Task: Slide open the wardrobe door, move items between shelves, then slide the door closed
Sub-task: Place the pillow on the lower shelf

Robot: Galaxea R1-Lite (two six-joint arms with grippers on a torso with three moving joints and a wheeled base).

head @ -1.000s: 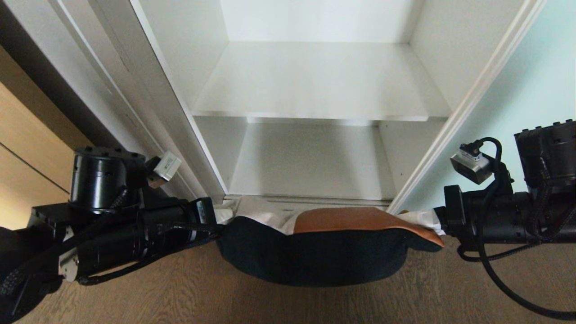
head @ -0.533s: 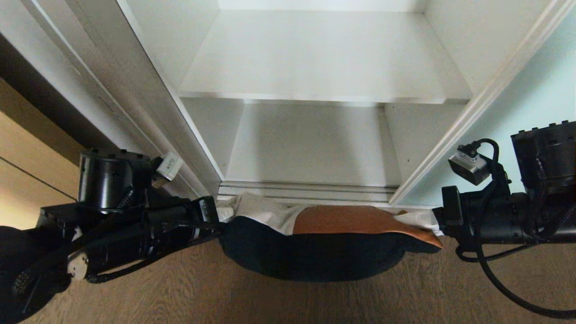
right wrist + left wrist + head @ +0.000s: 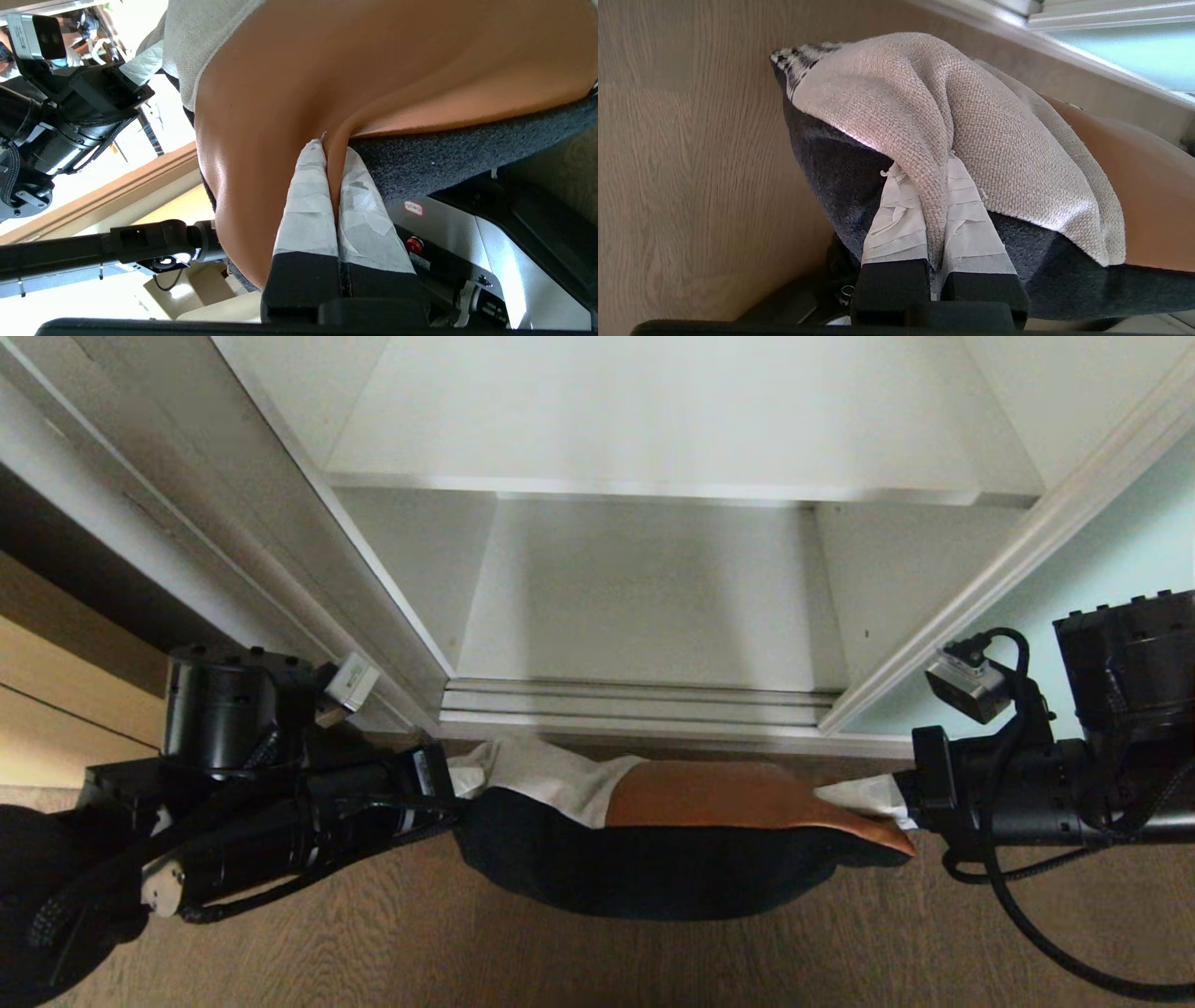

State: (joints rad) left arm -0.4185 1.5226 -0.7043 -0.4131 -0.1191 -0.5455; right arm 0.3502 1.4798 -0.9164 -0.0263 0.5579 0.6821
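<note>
Item: cushion (image 3: 672, 845), slung between both grippers over the floor (image 3: 467, 952), just before the wardrobe's lower shelf (image 3: 644, 597).
Left gripper (image 3: 931, 261): pinched on the off-white corner.
Right gripper (image 3: 334, 186): pinched on the orange edge.
Risk: thin fabric pinches; sagging weight may slip a corner free.

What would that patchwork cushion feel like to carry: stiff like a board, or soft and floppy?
Probably soft and floppy: the cushion sags in the middle between the left gripper and the right gripper. Its cover looks loose, since each gripper pinches only a fold of fabric. It seems light for its size, as those two small pinches hold it clear of the floor.
</note>
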